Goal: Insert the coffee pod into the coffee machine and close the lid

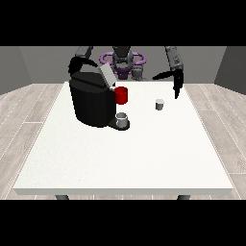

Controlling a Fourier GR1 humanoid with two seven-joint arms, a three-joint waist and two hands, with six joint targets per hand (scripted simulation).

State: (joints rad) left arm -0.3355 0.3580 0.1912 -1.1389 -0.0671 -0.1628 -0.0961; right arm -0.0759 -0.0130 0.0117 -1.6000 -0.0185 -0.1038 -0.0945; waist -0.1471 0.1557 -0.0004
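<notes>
A black coffee machine (91, 102) stands on the white table (125, 153) at the back left, its grey lid (106, 75) tilted up and open. A small grey cup (122, 118) sits on its base at the front. The small grey coffee pod (159, 104) stands on the table to the right of the machine. The hand at the view's right (176, 82) hangs above and right of the pod, fingers straight and pointing down, thumb spread toward the left, holding nothing. The hand at the view's left (77, 65) is raised behind the machine, partly hidden by it.
A red pod holder sticks out from the machine's right side, above the grey cup. The table's back edge runs close behind the pod. Wooden floor surrounds the table.
</notes>
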